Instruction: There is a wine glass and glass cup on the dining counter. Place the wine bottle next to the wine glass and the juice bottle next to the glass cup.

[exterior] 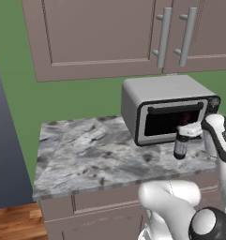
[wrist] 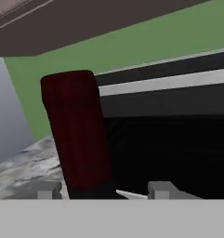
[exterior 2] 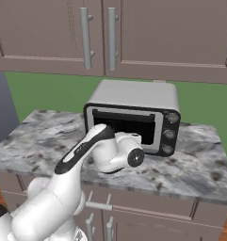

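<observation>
The wine bottle (exterior: 181, 147), dark with a pale label and a dark red neck capsule, stands upright on the small marble worktop (exterior: 86, 150), just in front of the toaster oven's door. My gripper (exterior: 187, 131) reaches in level at the bottle's shoulder. In the hand view the red capsule (wrist: 76, 135) rises between my fingertips (wrist: 162, 189), closer to the left one, with my gripper (wrist: 104, 190) open around it. In the right base view my own arm covers the bottle.
A silver toaster oven (exterior: 166, 93) (exterior 2: 133, 96) sits at the back of the worktop (exterior 2: 199, 160), close behind the bottle. Brown wall cabinets (exterior: 100, 33) hang above. Bare marble stretches left of the oven. The worktop's front edge lies close below my arm.
</observation>
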You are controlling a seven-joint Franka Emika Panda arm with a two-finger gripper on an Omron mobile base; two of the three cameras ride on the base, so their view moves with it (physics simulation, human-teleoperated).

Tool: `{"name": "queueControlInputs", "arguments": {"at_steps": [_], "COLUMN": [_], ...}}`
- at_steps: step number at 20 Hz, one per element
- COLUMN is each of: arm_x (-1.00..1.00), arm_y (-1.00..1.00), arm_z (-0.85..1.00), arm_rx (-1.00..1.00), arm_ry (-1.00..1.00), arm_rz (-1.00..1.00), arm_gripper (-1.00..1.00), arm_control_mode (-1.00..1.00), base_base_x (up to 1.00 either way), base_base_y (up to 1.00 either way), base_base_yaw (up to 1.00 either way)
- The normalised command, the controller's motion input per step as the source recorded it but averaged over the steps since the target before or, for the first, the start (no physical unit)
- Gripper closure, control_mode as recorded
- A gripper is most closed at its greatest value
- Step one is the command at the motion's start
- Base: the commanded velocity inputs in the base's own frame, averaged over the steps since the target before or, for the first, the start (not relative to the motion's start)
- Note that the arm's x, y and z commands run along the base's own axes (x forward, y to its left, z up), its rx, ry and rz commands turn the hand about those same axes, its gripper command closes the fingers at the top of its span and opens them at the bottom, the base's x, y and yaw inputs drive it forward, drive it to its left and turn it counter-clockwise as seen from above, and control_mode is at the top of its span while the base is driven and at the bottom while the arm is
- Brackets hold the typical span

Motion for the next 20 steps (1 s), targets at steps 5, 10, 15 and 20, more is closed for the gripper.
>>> {"name": "queueControlInputs", "arguments": {"at_steps": [5, 10, 15, 20], "arm_x": [-0.58, -0.41, -0.38, -0.47], "arm_y": [0.14, 0.08, 0.01, 0.00], "arm_z": [0.28, 0.38, 0.46, 0.43], "arm_rx": [0.00, 0.00, 0.00, 0.00], "arm_ry": [-0.09, -0.05, 0.00, 0.04], "arm_rz": [-0.35, -0.24, -0.08, 0.00], "arm_gripper": [1.00, 1.00, 1.00, 1.00], "arm_control_mode": [-1.00, -1.00, -1.00, -1.00], "base_base_x": [0.00, 0.00, 0.00, 0.00], "base_base_y": [0.00, 0.00, 0.00, 0.00], "base_base_yaw": [0.00, 0.00, 0.00, 0.00]}}
